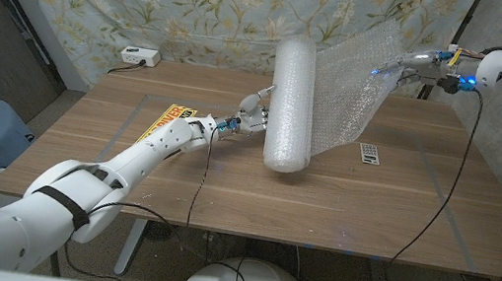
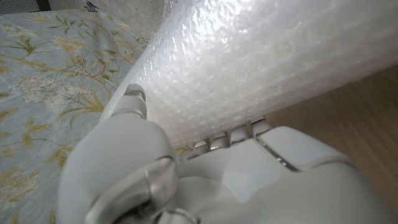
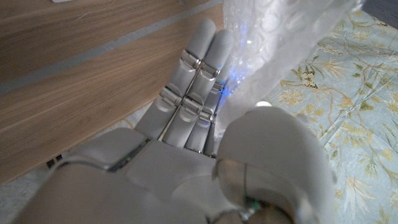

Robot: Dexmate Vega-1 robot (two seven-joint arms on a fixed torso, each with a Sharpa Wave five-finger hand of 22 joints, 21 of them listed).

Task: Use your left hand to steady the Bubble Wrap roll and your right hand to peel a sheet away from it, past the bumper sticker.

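bracing roll [image 1: 291,105]: left hand [image 1: 252,114] fingers spread | right hand [image 1: 429,65] raised, pinching sheet [image 1: 349,85]

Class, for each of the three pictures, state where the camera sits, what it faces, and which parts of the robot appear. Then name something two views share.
Head view: on the robot's head, looking down over the wooden table; both arms, left hand, right hand.
Left wrist view: behind the left hand, facing the Bubble Wrap roll.
Right wrist view: behind the right hand, facing the peeled sheet.
Shared: head and left wrist views both show the roll.
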